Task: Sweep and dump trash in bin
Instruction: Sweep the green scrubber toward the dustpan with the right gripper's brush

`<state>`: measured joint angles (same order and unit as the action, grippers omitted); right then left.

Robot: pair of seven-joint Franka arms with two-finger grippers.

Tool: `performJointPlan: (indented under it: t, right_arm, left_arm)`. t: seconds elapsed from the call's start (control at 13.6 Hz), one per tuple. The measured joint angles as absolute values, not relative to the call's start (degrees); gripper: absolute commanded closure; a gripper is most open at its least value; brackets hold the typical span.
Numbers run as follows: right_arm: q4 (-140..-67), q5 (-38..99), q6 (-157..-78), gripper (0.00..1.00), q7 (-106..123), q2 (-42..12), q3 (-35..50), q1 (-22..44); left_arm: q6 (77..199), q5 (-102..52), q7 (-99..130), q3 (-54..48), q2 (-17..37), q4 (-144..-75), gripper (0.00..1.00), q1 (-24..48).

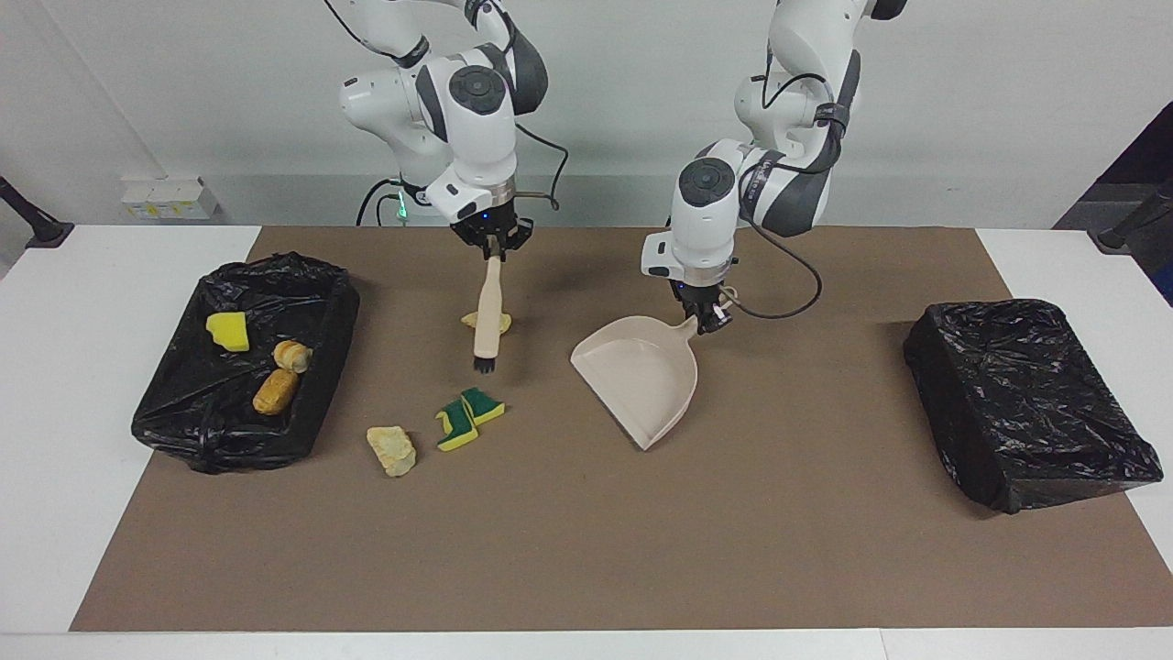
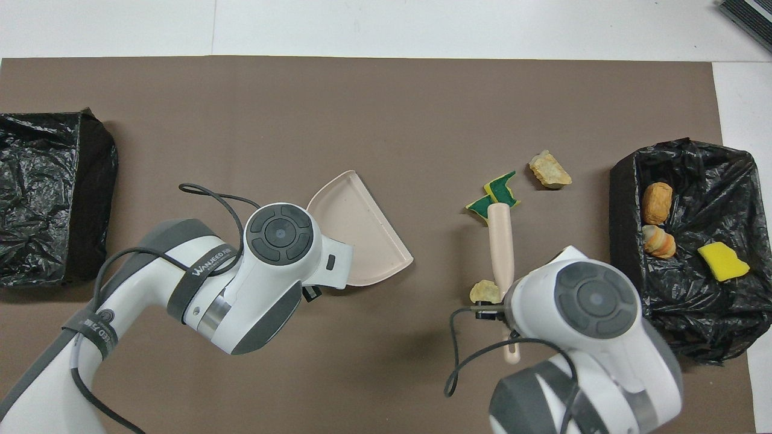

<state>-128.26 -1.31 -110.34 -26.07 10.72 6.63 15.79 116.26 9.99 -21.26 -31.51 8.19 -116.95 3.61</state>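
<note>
- Counted three pieces of the trash already in the black-lined bin [image 1: 332, 307] at the right arm's end of the table: a yellow scrap [image 1: 227, 331] and two tan-orange scraps [image 1: 291, 356] [image 1: 275, 391].
- Counted four more out on the brown mat [image 1: 586, 550], not yet swept: a pale beige scrap [image 1: 503, 323] nearer to the robots, a green-with-yellow pair [image 1: 469, 417] touching each other, and another pale beige scrap [image 1: 391, 449] just beside that pair, toward the bin.
- Judged the job a little under half done, going by three binned against four loose.
- Found the right gripper [image 1: 493, 249] pinched shut on the handle end of the brush [image 1: 484, 321], bristles hanging down between the nearer beige scrap and the green pair; could not tell whether the bristles touched the mat.
- Found the left gripper [image 1: 704, 319] clamped on the handle of the dustpan [image 1: 641, 376], with the pan tilted, empty, and its mouth turned toward the loose scraps but well apart from them.
- Noted a second black-lined bin [image 1: 1026, 403] at the left arm's end, with nothing visible in it.
- Judged the step in hand to be lining up brush and pan for another sweep, nothing gathered yet.
- Left to do, as judged: bring the pan's lip down close to the scraps, brush all four in, carry the load over the bin holding the other three, and tip it out.
- Flagged one risk: light foam likely to skid or roll away from the lip unless the pan sat flat on the mat.
</note>
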Motion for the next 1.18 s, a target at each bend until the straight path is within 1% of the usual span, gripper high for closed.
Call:
performJointPlan:
  t: [0.22,0.37,0.59,0.74,0.88,1.03,1.18]
  right_arm:
    - [-122.63,-9.7,-111.67,1.0,-16.22,5.05,6.38,7.97]
    - [-119.7,-12.07,-114.04,1.0,-9.33,1.86,6.24,3.65]
    - [-117.51,-16.48,-119.0,1.0,-3.54,-2.88,6.07,-1.54]
    - [-117.39,-18.18,-122.47,1.0,-3.3,-5.79,6.07,-2.57]
    - [-117.42,-18.38,-124.02,1.0,-3.3,-8.24,6.16,-2.6]
    - [-117.56,-18.38,-123.76,1.0,-3.29,-9.08,6.48,-2.15]
    - [-118.23,-18.32,-122.79,1.0,-3.43,-9.09,6.78,0.18]
  left_arm:
    - [115.75,9.99,-21.35,-32.19,8.19,-117.04,1.0,3.81]
    - [114.88,9.99,-21.72,-33.44,8.17,-117.31,1.0,4.05]
    - [114.75,9.99,-21.88,-34.15,8.23,-117.7,1.0,4.09]
    - [114.82,9.99,-22.24,-34.01,8.48,-117.7,1.0,3.93]
    - [114.81,9.99,-22.59,-33.99,8.57,-117.7,1.0,3.53]
    - [114.64,9.99,-22.67,-33.97,8.64,-117.7,1.0,3.41]
    - [113.99,9.99,-22.67,-33.94,8.65,-117.7,1.0,3.41]
